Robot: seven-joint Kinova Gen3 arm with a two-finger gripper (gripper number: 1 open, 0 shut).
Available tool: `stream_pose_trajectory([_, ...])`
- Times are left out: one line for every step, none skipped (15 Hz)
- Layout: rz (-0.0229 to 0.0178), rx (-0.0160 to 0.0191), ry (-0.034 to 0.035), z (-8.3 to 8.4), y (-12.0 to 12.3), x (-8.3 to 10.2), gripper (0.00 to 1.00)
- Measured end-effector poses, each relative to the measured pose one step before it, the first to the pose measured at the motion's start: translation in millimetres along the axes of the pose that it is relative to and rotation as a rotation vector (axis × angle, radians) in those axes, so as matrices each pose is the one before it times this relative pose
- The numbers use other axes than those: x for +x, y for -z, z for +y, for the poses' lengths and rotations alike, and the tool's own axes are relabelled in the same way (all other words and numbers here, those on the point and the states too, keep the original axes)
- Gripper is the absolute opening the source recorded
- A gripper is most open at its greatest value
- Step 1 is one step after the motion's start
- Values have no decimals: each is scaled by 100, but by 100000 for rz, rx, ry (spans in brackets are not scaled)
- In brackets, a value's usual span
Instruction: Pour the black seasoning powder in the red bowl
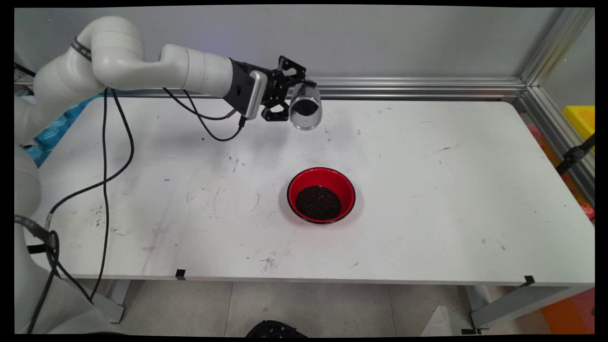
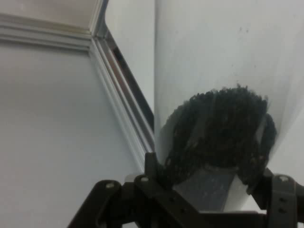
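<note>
My gripper (image 1: 295, 97) is shut on a clear glass cup (image 1: 305, 108), held high above the table's far side and tipped on its side, mouth toward the camera. Dark granules lie inside the cup (image 2: 223, 128), which fills most of the hand view between the black linkage. A red bowl (image 1: 304, 183) with a black rim rests on the table nearer the front, well below and slightly right of the cup. A mound of the same dark granules (image 1: 318, 203) sits in the bowl.
The white table (image 1: 427, 190) is scuffed, with an aluminium rail (image 1: 418, 88) along its back and right edges. Black cables (image 1: 107, 156) hang from the arm on the left. A yellow bin (image 1: 580, 118) stands beyond the right rail.
</note>
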Motion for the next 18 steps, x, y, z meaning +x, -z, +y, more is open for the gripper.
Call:
stream_pose_trajectory([-404,1486,-4117,-17,-122,193,0])
stream_pose_trajectory([-279,991,-2741,-21,-82,125,0])
stream_pose_trajectory([-272,1024,-2573,-38,-80,126,0])
stream_pose_trajectory([-376,1260,-3062,-65,-89,135,0])
stream_pose_trajectory([-500,1556,-3516,-117,-99,141,0])
stream_pose_trajectory([-329,1488,-3536,-110,-89,164,0])
stream_pose_trajectory([-233,1276,-3066,-94,-72,140,0])
stream_pose_trajectory([-39,871,-2105,-52,-37,117,0])
stream_pose_trajectory([-23,1244,-3010,-62,-55,177,0])
stream_pose_trajectory([64,1430,-3334,-63,-56,215,0])
stream_pose_trajectory([33,1279,-3065,-25,-56,194,0])
stream_pose_trajectory([32,850,-2029,-22,-60,124,0])
stream_pose_trajectory([-42,793,-1940,-9,-52,104,0])
stream_pose_trajectory([-88,894,-2255,-6,-50,112,0])
stream_pose_trajectory([-133,987,-2511,-5,-70,103,0])
stream_pose_trajectory([-67,787,-2129,14,-72,90,0])
stream_pose_trajectory([-45,497,-1342,10,-47,58,0])
stream_pose_trajectory([-63,686,-2076,43,-86,90,0])
